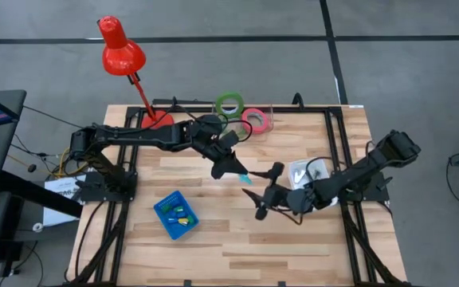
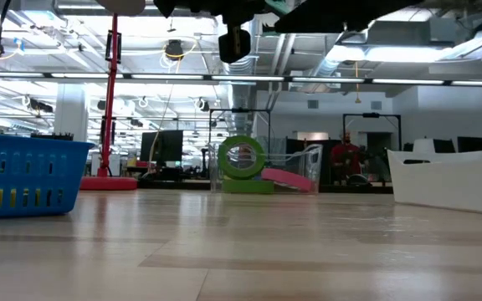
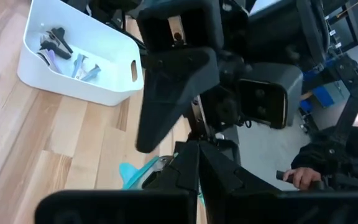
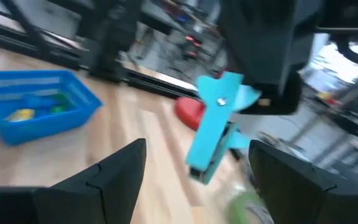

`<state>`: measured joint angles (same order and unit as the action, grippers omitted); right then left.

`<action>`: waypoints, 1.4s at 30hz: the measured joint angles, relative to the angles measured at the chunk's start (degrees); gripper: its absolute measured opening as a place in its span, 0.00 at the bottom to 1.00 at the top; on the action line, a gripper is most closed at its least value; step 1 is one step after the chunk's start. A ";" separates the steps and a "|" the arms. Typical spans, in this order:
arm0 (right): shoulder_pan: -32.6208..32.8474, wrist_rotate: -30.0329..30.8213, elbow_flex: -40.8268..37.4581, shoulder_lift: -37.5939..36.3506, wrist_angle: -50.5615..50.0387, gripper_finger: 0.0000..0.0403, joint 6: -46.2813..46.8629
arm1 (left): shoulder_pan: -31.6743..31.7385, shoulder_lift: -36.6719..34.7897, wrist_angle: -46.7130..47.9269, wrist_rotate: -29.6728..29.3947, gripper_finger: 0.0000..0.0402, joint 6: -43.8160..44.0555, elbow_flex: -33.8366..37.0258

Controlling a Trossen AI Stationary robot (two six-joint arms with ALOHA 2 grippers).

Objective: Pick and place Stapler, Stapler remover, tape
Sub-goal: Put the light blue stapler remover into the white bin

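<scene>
Clamped in left gripper [image 1: 240, 173] mid-air over table centre [image 1: 237, 231], w/ right gripper [image 1: 266, 191] spread wide just beside: teal staple remover [image 4: 216, 124], prob. light, stiff plastic, best pinched across its free lower end.

Counts, taken with the red lamp [image 1: 122, 49] as landmark:

- Lamps: one, at the table's [image 1: 213, 239] far left corner.
- Tape rings: three visible, two green [image 1: 229, 104] and one pink [image 1: 256, 119], right of the lamp base.
- Baskets: two. One blue basket [image 1: 175, 214] sits nearer than the lamp; one white basket [image 1: 303, 174] is well right of it.
- Teal staple removers: one [image 4: 216, 127], held up in the left gripper [image 1: 231, 167].
- Arms: two, each with one gripper; the right gripper [image 1: 268, 190] is empty.
- Small pieces in the blue basket: several; exact number cannot be told.
</scene>
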<state>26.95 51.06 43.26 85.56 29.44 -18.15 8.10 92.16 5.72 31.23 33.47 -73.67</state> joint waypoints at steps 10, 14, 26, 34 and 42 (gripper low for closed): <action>1.15 9.08 3.37 3.67 -0.46 0.66 0.20 | 0.02 0.02 -0.31 -0.09 0.01 -0.02 0.00; 1.73 12.36 3.37 3.47 -0.36 0.60 0.20 | 0.02 0.04 -0.37 -0.09 0.01 -0.11 0.00; 2.26 13.34 3.41 3.19 -0.26 0.18 0.20 | 0.02 0.04 -0.74 -0.09 0.01 -0.11 -0.02; 2.26 13.29 3.41 3.19 -0.27 0.06 0.18 | 0.02 0.04 -0.76 -0.09 0.01 -0.02 -0.04; 2.24 13.12 3.41 3.18 -0.27 0.09 0.18 | 0.02 0.04 -0.74 -0.07 0.07 -0.13 -0.04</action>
<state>29.19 64.18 46.68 88.74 29.17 -17.98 8.12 92.20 4.97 31.16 33.34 -73.71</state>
